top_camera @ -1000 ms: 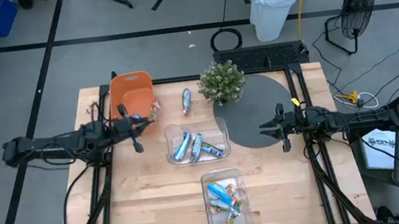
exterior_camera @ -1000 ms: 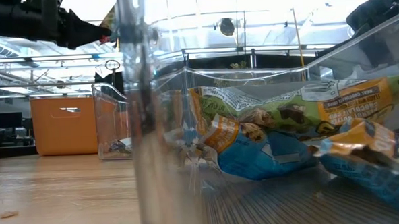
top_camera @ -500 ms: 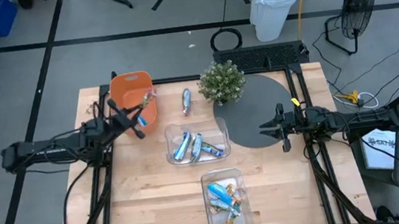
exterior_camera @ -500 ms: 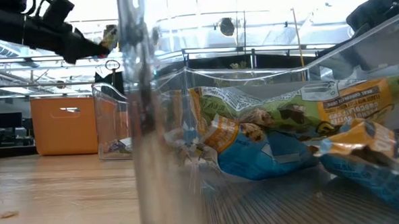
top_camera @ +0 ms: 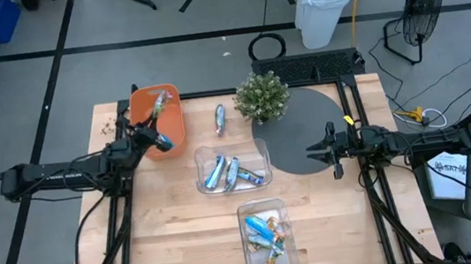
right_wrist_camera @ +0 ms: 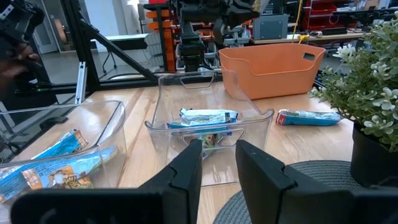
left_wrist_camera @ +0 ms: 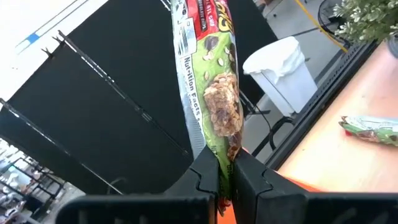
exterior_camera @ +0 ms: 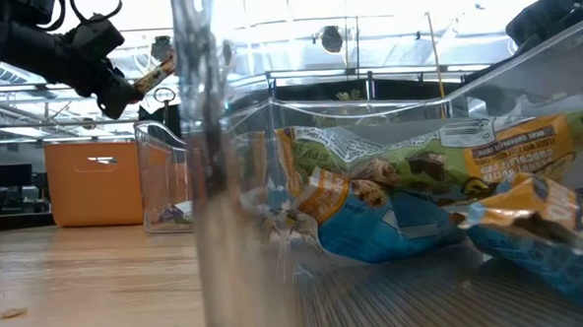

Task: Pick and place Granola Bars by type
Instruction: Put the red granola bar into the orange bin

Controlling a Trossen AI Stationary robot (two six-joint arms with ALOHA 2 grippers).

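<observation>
**Left arm carries a red-and-green bar up over the orange bin**

Over the last second I see my left gripper (top_camera: 156, 123) swing from the bin's lower right edge up across its mouth, in the upper left of the high view. Its fingers are clamped on a granola bar (left_wrist_camera: 208, 81), green wrapper with a red end, which now points up and away over the orange bin (top_camera: 173, 130). I judge this bar is about to be dropped there, so the reddish type is going into that bin.

My right gripper (top_camera: 326, 150) waits at mid right over the dark round mat (top_camera: 303, 138), fingers parted and holding nothing.

Counting in the high view: one bar in my grip; one loose bar (top_camera: 220, 119) on the table between the orange bin and the plant (top_camera: 262, 96); three or four blue-and-silver bars in the middle clear bin (top_camera: 260, 151); a mixed blue and gold heap in the lower clear bin (top_camera: 289, 241), too tangled for me to count exactly. Three bins in all
</observation>
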